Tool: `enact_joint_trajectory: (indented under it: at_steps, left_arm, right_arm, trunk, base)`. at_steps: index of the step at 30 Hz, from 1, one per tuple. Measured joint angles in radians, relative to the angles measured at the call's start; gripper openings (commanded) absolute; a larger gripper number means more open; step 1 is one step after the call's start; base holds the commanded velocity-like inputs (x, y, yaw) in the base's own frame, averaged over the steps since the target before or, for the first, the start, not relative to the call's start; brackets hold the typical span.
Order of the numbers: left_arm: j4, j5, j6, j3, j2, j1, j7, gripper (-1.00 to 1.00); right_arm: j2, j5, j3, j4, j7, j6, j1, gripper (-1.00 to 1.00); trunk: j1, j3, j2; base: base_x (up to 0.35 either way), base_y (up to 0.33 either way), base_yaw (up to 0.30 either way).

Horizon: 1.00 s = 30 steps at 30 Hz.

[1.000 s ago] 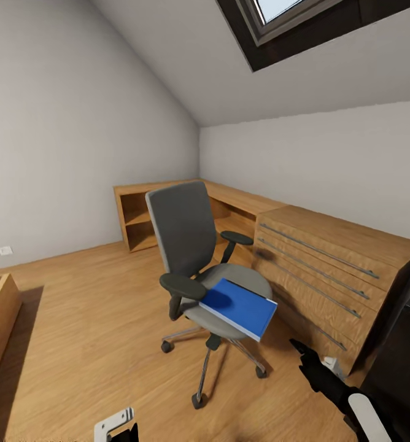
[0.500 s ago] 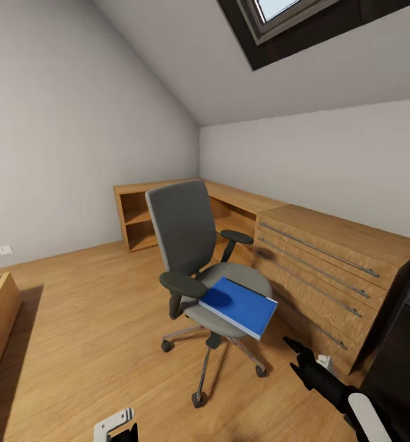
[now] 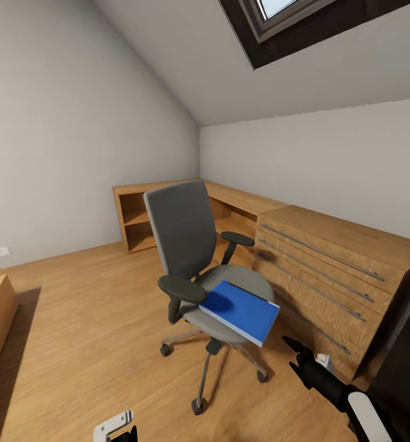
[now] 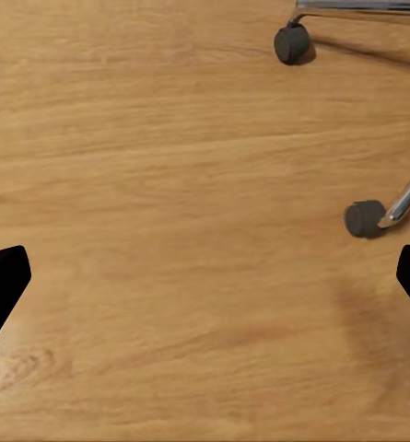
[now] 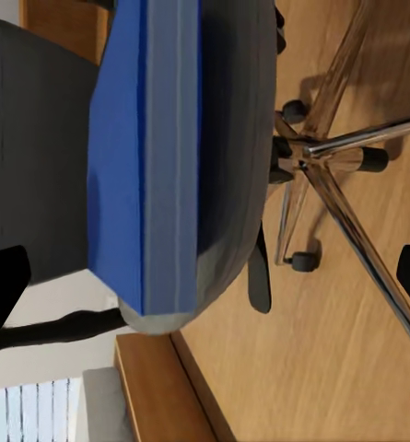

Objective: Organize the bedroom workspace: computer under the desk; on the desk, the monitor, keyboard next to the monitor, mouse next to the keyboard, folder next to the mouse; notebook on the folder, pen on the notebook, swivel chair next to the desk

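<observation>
While the folder (image 3: 240,310) lies flat on the seat of the swivel chair (image 3: 193,245), just right of centre in the head view, the right gripper (image 3: 298,355) sits at the lower right of the frame — below and to the right of the folder, and apart from it. The folder's long axis runs diagonally, from centre toward the lower right, with its near corner overhanging the seat edge toward that gripper. In the right wrist view the folder (image 5: 145,157) presents its thin edge, framed between the two finger tips, which stand wide apart and hold nothing.

The left gripper (image 4: 205,285) looks down at bare wood floor (image 4: 168,184) beside two chair castors; its fingers are likewise spread and empty. Judged from these positions, the right arm is the nearer one for lifting the folder — an approach onto the overhanging corner looks most direct.

No brand, label or legible writing appears on the folder, the chair, or the wooden drawer unit (image 3: 328,270) behind them.
</observation>
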Motion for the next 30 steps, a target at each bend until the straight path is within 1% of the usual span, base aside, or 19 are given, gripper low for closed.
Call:
enact_joint_trajectory:
  at_steps: [6,10,17,24,30]
  left_arm:
    - [0.010,0.001,-0.001,-0.020,0.000,0.000,0.002,1.00]
    - [0.024,-0.001,-0.001,-0.026,0.000,0.000,0.003,1.00]
    - [0.032,-0.002,-0.001,-0.030,0.000,0.000,0.003,1.00]
    - [0.035,-0.003,-0.001,-0.031,0.000,0.000,0.003,1.00]
    - [0.035,-0.003,-0.001,-0.032,0.000,0.000,0.002,1.00]
  right_arm:
    - [-0.001,0.001,0.000,0.000,0.000,0.000,0.000,1.00]
    - [-0.001,0.002,0.000,0.000,0.000,-0.001,0.000,1.00]
    - [-0.001,0.003,0.000,0.000,-0.001,-0.001,0.000,1.00]
    - [-0.002,0.003,0.001,0.000,0.000,-0.001,0.000,1.00]
    - [-0.003,0.003,0.002,0.001,0.000,-0.001,0.000,1.00]
  trunk:
    - [0.000,0.000,0.000]
    - [0.000,0.000,0.000]
    - [0.000,0.000,0.000]
    - [0.000,0.000,0.000]
    - [0.000,0.000,0.000]
  base:
    - [0.168,0.000,0.000]
    - [0.142,0.000,0.000]
    - [0.061,0.000,0.000]
    - [0.183,0.000,0.000]
    - [0.045,0.000,0.000]
